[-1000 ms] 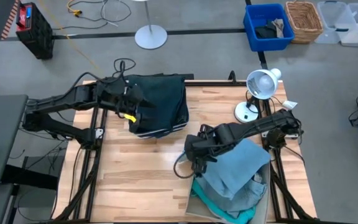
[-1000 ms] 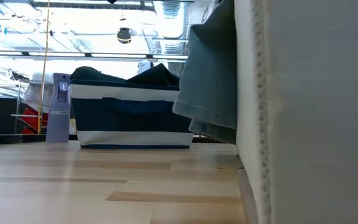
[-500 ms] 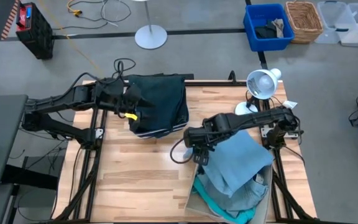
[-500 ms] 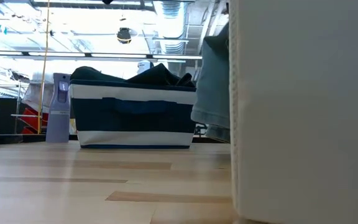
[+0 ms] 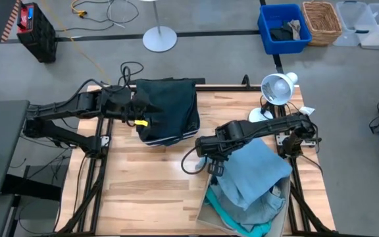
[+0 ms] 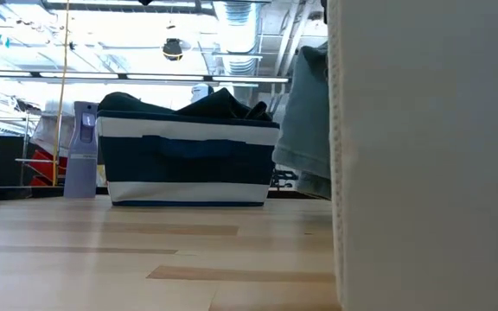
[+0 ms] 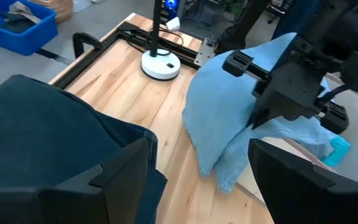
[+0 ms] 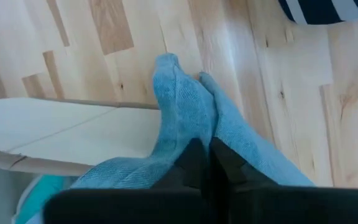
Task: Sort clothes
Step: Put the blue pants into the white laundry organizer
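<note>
At box edge, right tool [image 8: 207, 163] pinching pale garment [image 8: 191, 118]

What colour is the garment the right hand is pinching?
Pale grey-blue: the garment pinched in the right hand shows best in the right wrist view.

The right gripper [image 5: 214, 164] is pinched closed mid-table, while the left gripper [image 5: 141, 113], fingers apparently spread, hangs far-left.
</note>
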